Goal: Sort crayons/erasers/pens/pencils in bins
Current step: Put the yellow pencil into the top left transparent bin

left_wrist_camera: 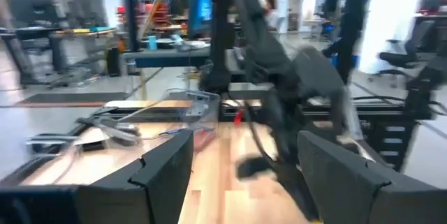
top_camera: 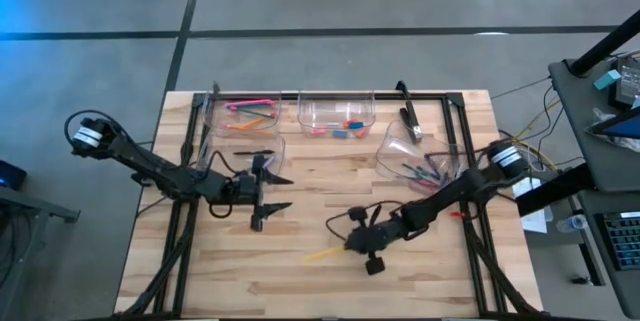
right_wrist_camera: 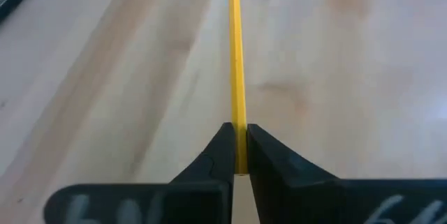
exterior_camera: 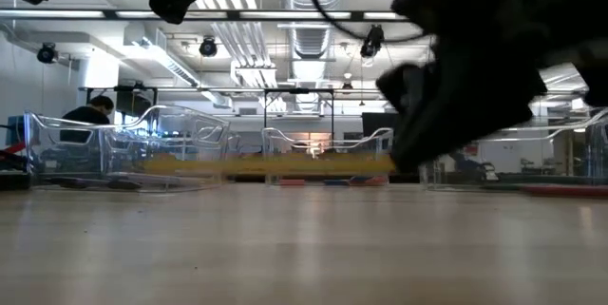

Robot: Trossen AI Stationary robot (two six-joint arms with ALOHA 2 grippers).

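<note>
Yellow pencil [right_wrist_camera: 237, 63], long and thin, clamped in right tool [right_wrist_camera: 238, 155]; left tool [top_camera: 268, 191] spread.

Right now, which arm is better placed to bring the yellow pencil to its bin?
The right. Its gripper is shut on the yellow pencil, while the left gripper hangs open away from it.

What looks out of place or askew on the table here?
One clear bin at the table's right sits tipped and skewed, unlike the squared-up back bins. The yellow pencil is out of its bin, clamped in the right gripper.
</note>
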